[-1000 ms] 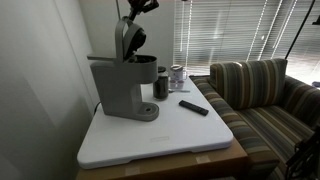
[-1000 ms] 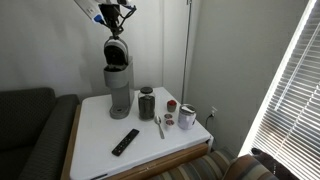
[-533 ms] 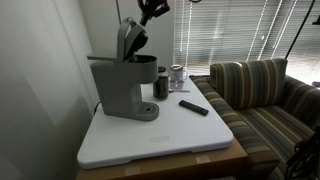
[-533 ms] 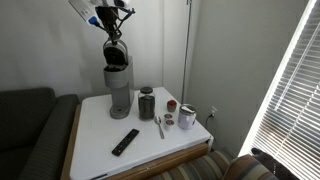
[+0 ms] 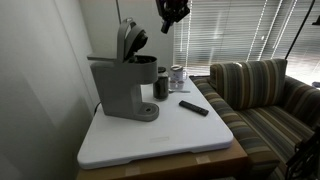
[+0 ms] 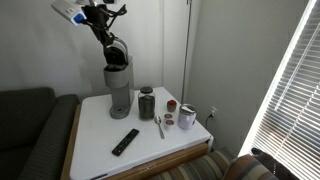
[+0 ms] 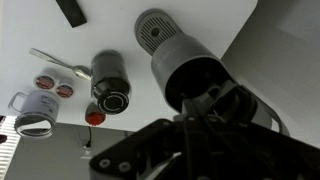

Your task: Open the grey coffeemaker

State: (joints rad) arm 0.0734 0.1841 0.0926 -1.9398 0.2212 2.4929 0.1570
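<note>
The grey coffeemaker [image 5: 120, 85] stands at the edge of the white table in both exterior views [image 6: 119, 88]. Its hinged lid [image 5: 128, 40] is raised and shows the dark brew chamber. In the wrist view I look down on the machine [image 7: 190, 75] and its round base plate. My gripper [image 5: 168, 18] hangs high in the air, off the lid and touching nothing; it also shows in an exterior view [image 6: 103, 22]. In the wrist view its dark fingers [image 7: 195, 122] seem to meet, with nothing held.
A glass jar [image 6: 147, 103], a black remote [image 6: 125, 141], a spoon [image 6: 160, 126], a white mug [image 6: 187, 117] and small tins [image 6: 170, 105] lie on the table [image 5: 170, 135]. A striped couch [image 5: 260, 90] stands beside it. A wall is close behind.
My gripper has moved sideways and a little down, away from the raised lid, which stays open. Nothing else moved.
</note>
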